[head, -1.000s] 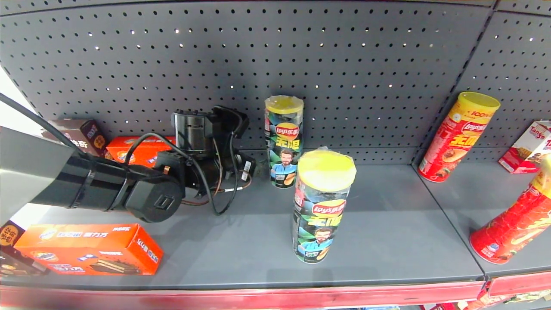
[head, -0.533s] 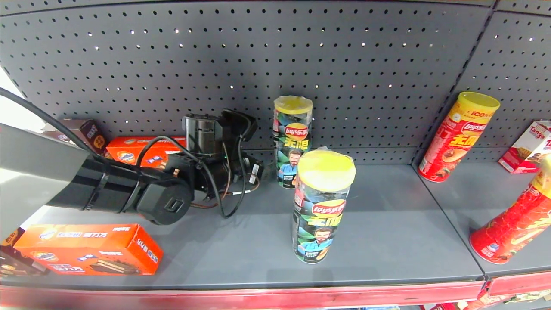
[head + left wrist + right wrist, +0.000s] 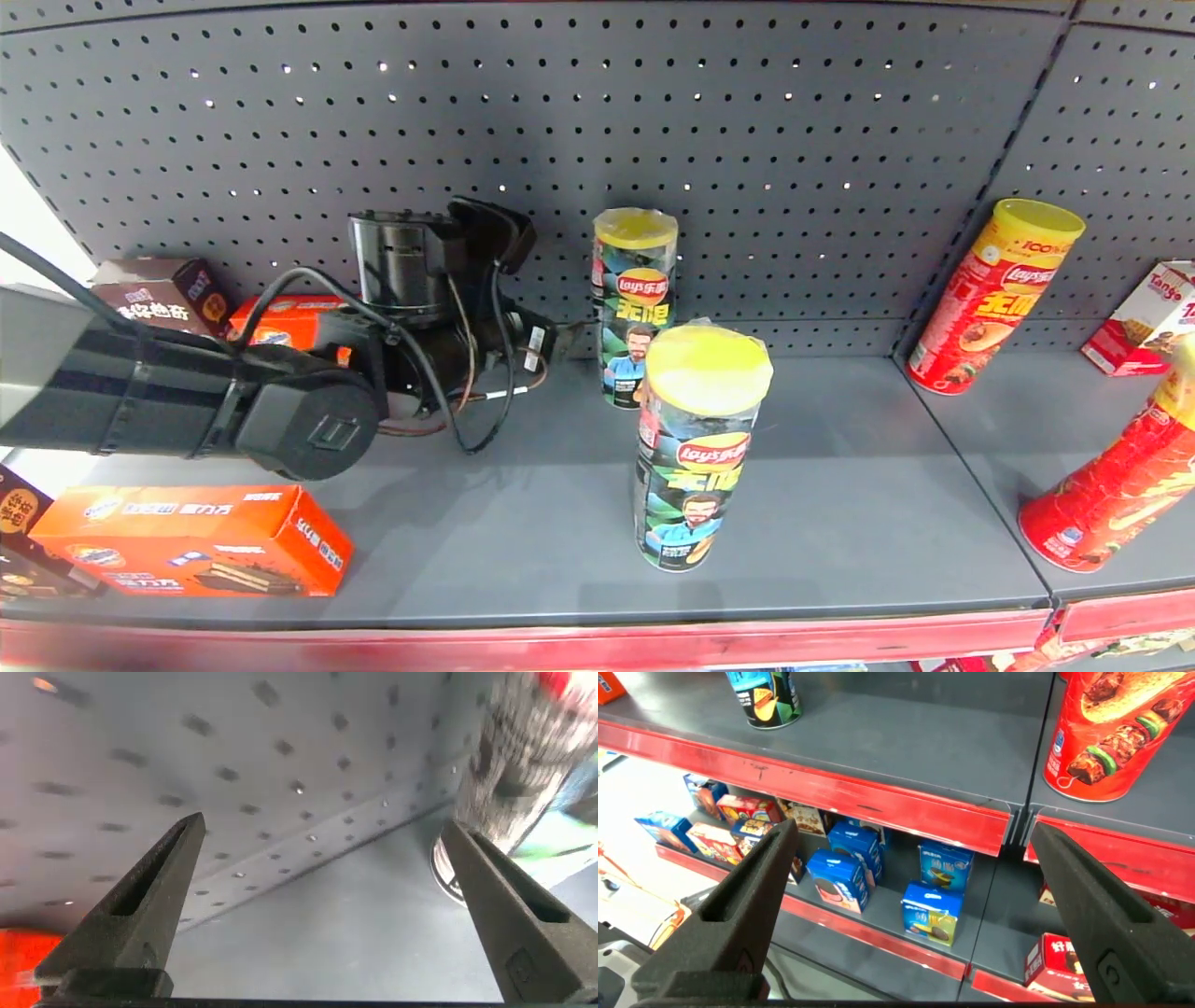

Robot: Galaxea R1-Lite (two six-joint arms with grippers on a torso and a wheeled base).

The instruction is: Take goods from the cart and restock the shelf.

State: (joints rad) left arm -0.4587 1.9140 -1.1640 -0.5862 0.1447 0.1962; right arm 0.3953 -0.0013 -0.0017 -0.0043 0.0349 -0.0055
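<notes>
Shelf of grey metal (image 3: 840,485) is crossed low by the left arm (image 3: 187,411) in the head view. Two green, yellow-lidded chip cans are stood upright on it: the rear can (image 3: 635,308) just beside the arm's end, the front can (image 3: 695,448) nearer the edge. In the left wrist view the left gripper (image 3: 320,826) is held with fingers (image 3: 140,905) spread and empty, the rear can (image 3: 523,756) beside one tip. In the right wrist view the right gripper (image 3: 915,835) is spread and empty before blue cartons (image 3: 845,873) on a lower shelf.

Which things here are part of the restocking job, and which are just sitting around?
Job, likely: left tool, open; rear green chip can beside it; front green chip can; shelf.
Lying about: rear red chip can; front red chip can; front orange box; rear orange box; brown box.
</notes>
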